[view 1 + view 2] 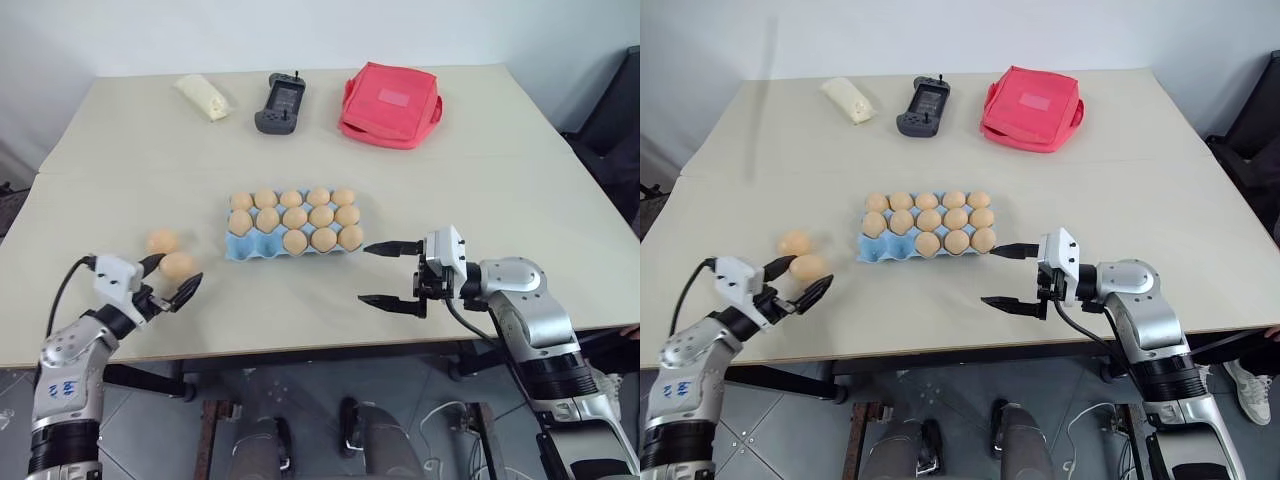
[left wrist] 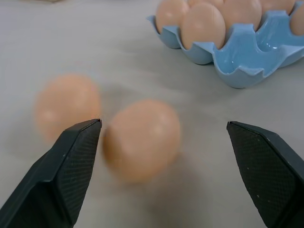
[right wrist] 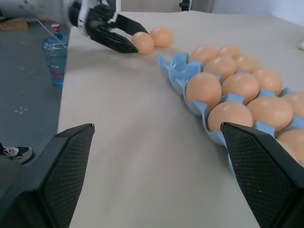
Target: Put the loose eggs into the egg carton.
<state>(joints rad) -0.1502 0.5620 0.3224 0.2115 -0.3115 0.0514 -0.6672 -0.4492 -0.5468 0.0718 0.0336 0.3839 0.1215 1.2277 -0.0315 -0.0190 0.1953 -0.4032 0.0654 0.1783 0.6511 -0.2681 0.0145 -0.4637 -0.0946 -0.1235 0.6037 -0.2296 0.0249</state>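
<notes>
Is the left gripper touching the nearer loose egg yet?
Cannot tell. In the left wrist view the egg sits right beside one finger of the open left gripper.

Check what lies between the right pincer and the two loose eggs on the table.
The egg carton partly lies between the right pincer and the loose eggs, its two near-left cups unfilled; nearer the table edge the stretch is bare, per the left eye view.

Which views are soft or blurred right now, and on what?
Left wrist view: the two loose eggs are smeared and soft, while the egg carton behind reads sharper. Right wrist view: carton and eggs crisp. Left eye view: evenly lit, soft shadows beneath the left end effector.
</notes>
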